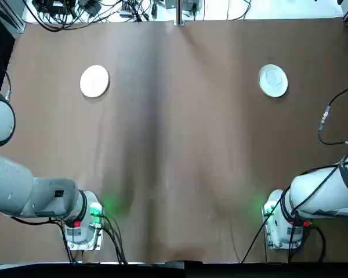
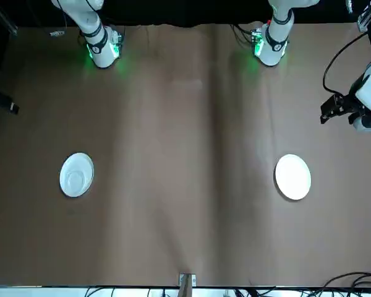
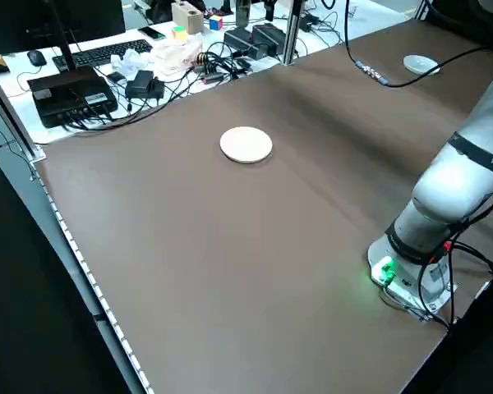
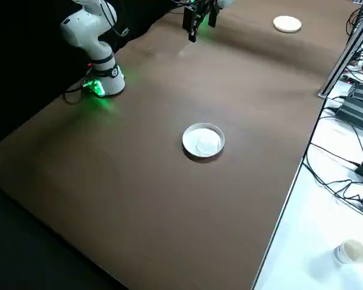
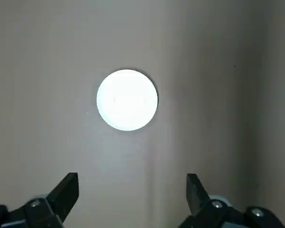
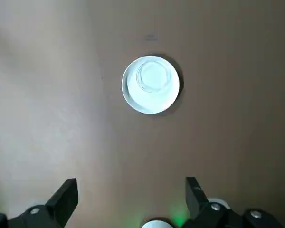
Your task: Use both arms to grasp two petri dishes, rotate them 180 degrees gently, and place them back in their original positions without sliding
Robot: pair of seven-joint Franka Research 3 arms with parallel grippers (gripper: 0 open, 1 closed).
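Two petri dishes lie flat on the brown table, far apart. The plain white dish [image 1: 94, 80] is on my left side, also seen as a white disc [image 5: 127, 99] in the left wrist view. The ringed, rimmed dish [image 1: 273, 80] is on my right side and shows in the right wrist view [image 6: 150, 84]. My left gripper [image 5: 131, 190] hangs open high above the table, short of the plain dish, with nothing between its fingers. The right gripper [image 6: 130, 192] is open too, well above and short of the ringed dish. Neither gripper touches a dish.
Both arm bases [image 1: 81, 223] [image 1: 284, 223] stand at the near table edge with green lights. Cables and electronics [image 3: 156, 70] crowd the bench beyond the far edge. A paper cup [image 4: 351, 251] sits on the white bench to the right of the table.
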